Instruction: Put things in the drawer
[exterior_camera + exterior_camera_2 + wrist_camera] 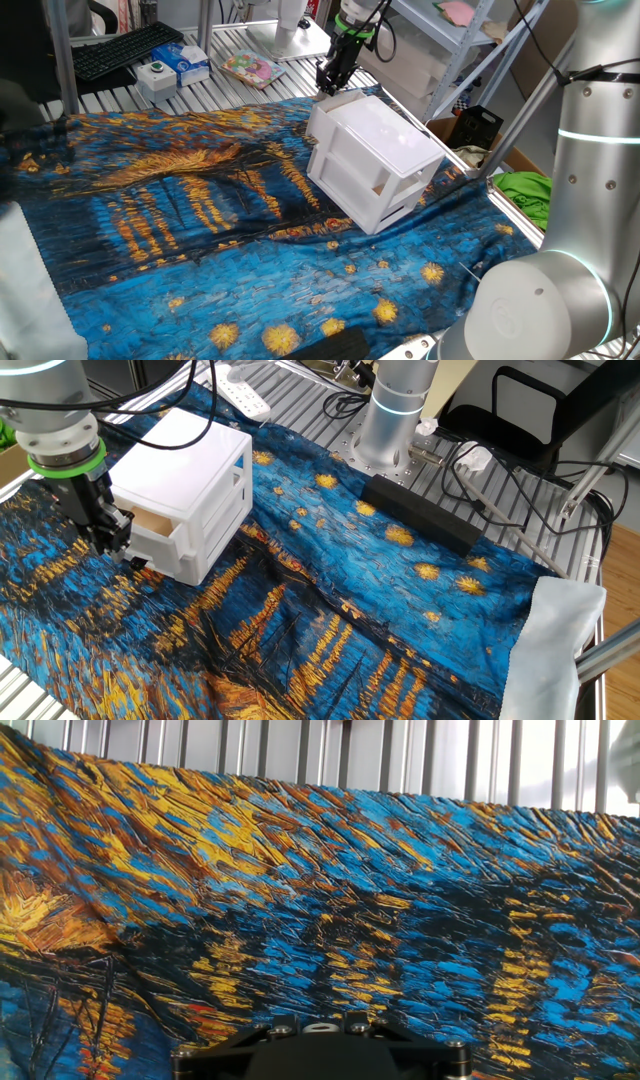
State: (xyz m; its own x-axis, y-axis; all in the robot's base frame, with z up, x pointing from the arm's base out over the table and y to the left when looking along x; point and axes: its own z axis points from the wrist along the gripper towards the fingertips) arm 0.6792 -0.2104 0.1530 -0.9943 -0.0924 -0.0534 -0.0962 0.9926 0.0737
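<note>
Now my claw [112, 530] hangs just beside the front of the upper drawer [165, 532] of the white cabinet [375, 160], and I cannot tell if its fingers are spread or closed. Inside this drawer, which is pulled out a little, I see the tan block [150, 522]. No writing on the cabinet or the small boxes behind it is readable for me.

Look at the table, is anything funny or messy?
A little. The upper drawer of the white cabinet is sticking out, with a tan block inside it. The painted cloth is wrinkled beside the cabinet. Nothing looks spilled or broken.
</note>
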